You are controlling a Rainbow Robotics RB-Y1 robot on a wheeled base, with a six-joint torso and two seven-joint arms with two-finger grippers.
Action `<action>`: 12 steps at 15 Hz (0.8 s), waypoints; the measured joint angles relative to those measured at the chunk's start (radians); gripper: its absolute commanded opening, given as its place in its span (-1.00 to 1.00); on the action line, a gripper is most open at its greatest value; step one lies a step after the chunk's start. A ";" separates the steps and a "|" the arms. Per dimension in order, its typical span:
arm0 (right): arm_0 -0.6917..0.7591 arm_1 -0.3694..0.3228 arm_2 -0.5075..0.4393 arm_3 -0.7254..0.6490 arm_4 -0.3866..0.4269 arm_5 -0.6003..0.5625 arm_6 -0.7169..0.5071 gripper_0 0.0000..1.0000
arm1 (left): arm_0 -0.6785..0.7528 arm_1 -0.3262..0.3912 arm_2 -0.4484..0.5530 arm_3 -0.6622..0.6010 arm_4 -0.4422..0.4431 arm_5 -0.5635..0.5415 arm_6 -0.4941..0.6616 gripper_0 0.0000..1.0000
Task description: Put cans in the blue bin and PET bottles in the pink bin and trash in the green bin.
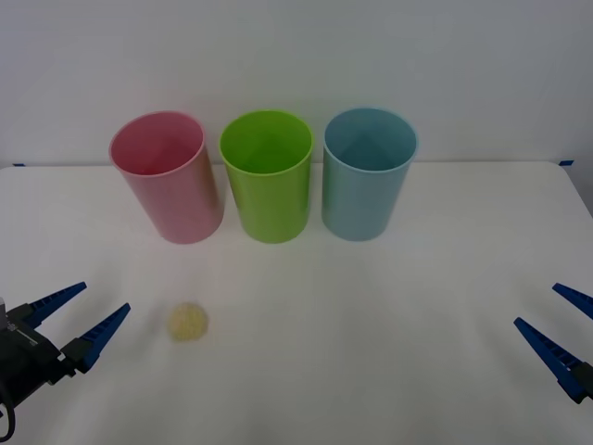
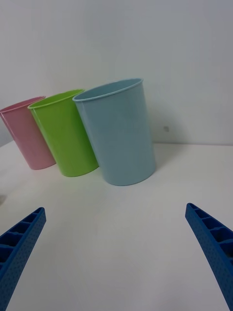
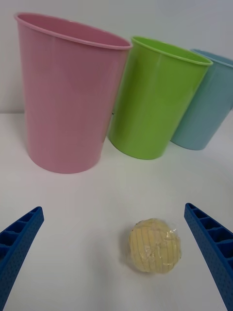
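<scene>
Pale yellow, the trash (image 1: 187,322) lies on the white table (image 1: 371,352) before the pink bin (image 1: 167,176), just beside the left gripper (image 1: 82,315), fingers apart for grasping; the right gripper (image 1: 556,324) waits spread.

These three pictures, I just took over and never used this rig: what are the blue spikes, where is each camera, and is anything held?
The blue spikes are the robot's gripper fingers. The wide picture looks down from above the arms: left gripper at the table's near left, right gripper at the near right, both open and empty. The two upright pictures come from wrist cameras. Along the back stand the pink bin, green bin and blue bin. The trash, a small yellowish wad, lies just ahead of the left gripper, between its fingers' line.
</scene>
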 measured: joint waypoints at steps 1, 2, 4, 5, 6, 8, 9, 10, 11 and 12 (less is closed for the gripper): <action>0.000 0.000 0.000 0.000 0.000 0.000 0.000 1.00 | 0.008 0.025 -0.033 -0.019 -0.005 0.059 0.030 1.00; 0.000 0.000 0.000 0.000 0.000 0.000 0.000 1.00 | 0.014 0.053 -0.068 -0.035 -0.009 0.116 0.051 1.00; 0.000 0.000 0.000 0.000 0.000 0.000 0.000 1.00 | 0.031 0.128 -0.148 -0.077 -0.007 0.267 0.067 1.00; 0.000 0.000 0.000 0.000 0.000 0.000 0.000 1.00 | 0.044 0.168 -0.185 -0.099 0.000 0.346 0.074 1.00; 0.000 0.000 0.000 0.000 0.000 0.000 0.000 1.00 | 0.054 0.211 -0.225 -0.118 0.011 0.425 0.080 1.00; 0.000 0.000 0.000 0.000 0.000 0.000 0.000 1.00 | 0.079 0.308 -0.308 -0.162 0.026 0.575 0.095 1.00; 0.000 0.000 0.000 0.000 0.000 0.000 0.000 1.00 | 0.095 0.360 -0.350 -0.186 0.036 0.648 0.104 1.00; 0.000 0.000 0.000 0.000 0.000 0.000 0.000 1.00 | 0.113 0.413 -0.389 -0.212 0.045 0.715 0.124 1.00; 0.000 0.000 0.000 0.000 0.000 0.000 0.000 1.00 | 0.129 0.467 -0.423 -0.237 0.050 0.773 0.162 1.00; 0.000 0.000 0.000 0.000 0.000 0.000 0.000 1.00 | 0.136 0.527 -0.460 -0.261 0.055 0.828 0.203 1.00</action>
